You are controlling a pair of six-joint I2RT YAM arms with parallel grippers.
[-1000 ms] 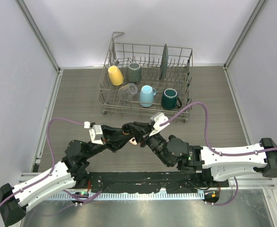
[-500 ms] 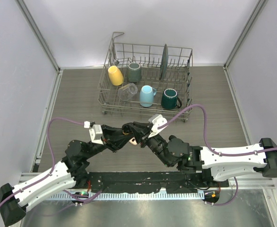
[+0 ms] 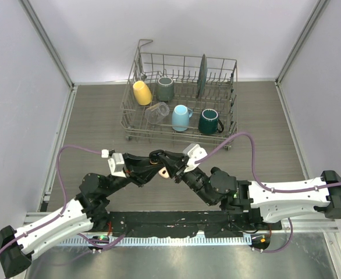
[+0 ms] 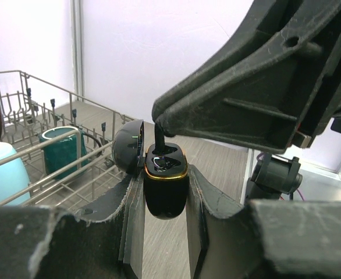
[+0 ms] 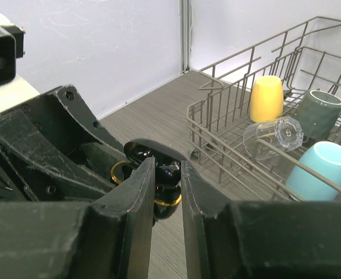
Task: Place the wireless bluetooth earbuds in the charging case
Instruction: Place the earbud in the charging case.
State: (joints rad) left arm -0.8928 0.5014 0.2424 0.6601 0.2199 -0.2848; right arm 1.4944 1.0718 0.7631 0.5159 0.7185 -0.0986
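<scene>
Near dish rack [image 3: 185, 57]: left hand [image 3: 157, 164] clamps open charging case [image 4: 166, 192]; right hand [image 5: 166, 174] pinches earbud [image 4: 159, 138] at its rim.

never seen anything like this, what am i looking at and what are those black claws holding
It is two robot arms bolted to a table. One picture looks down from above; the other two come from cameras on each wrist, so each sees what its arm holds. The left gripper is shut on a black case, lid open. The right gripper is shut on a black earbud, its stem pointing into the case. Behind stands a wire rack of cups.
</scene>
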